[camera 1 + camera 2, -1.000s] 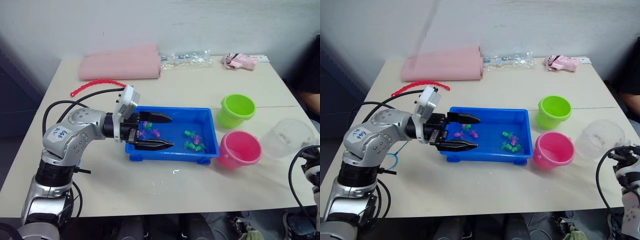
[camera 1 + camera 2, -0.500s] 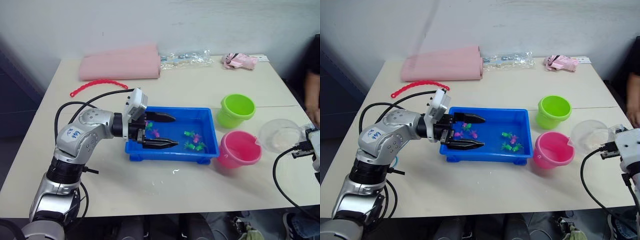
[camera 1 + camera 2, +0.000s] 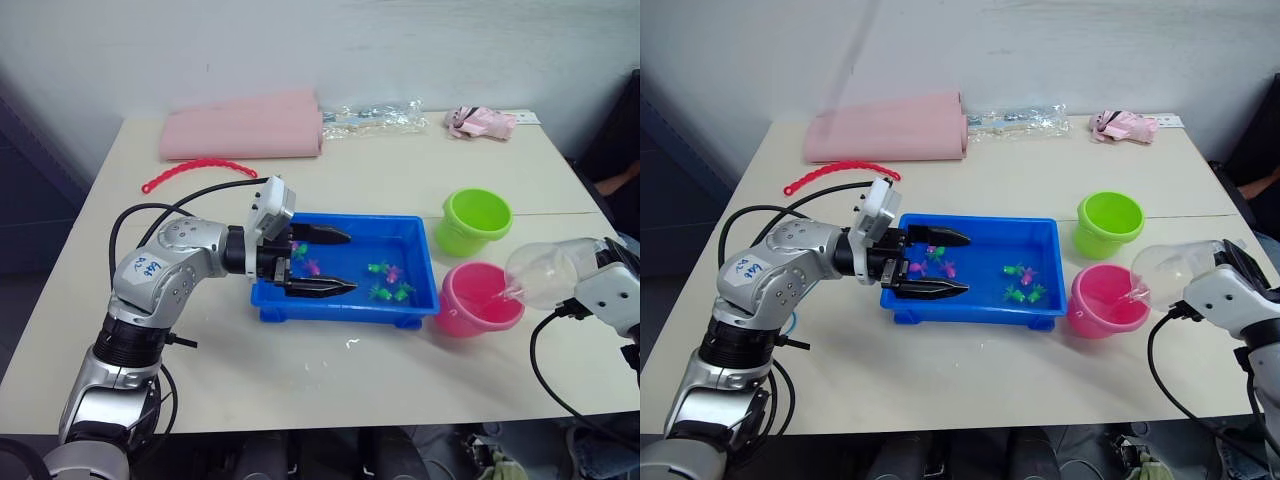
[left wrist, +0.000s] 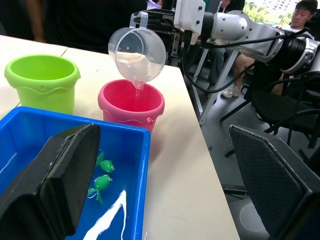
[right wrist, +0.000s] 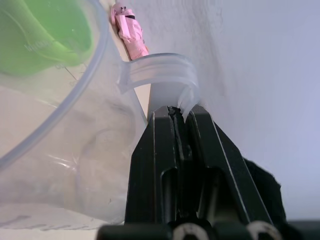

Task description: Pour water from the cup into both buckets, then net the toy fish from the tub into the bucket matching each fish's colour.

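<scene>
Over the pink bucket, at the table's right side, the cup is held tipped by the right gripper, whose fingers are clamped shut on the cup's small handle, and a thin stream of water is seen falling from the lip into the pink bucket in the left wrist view. Just behind it, the green bucket is standing upright; whether any water has been put in it cannot be told. Across at the tub, the left gripper is hovering with its fingers spread wide and nothing between them, poised above the left end of the blue tray. Pink and green fish are all lying in the tub's shallow water, none moved to a bucket. So the job is judged to be early: the pouring is under way at the pink bucket, the green one is probably yet to be served, and the whole netting and colour sorting remains. Far back on the table, a pink roll and a red beaded strip are left untouched.
</scene>
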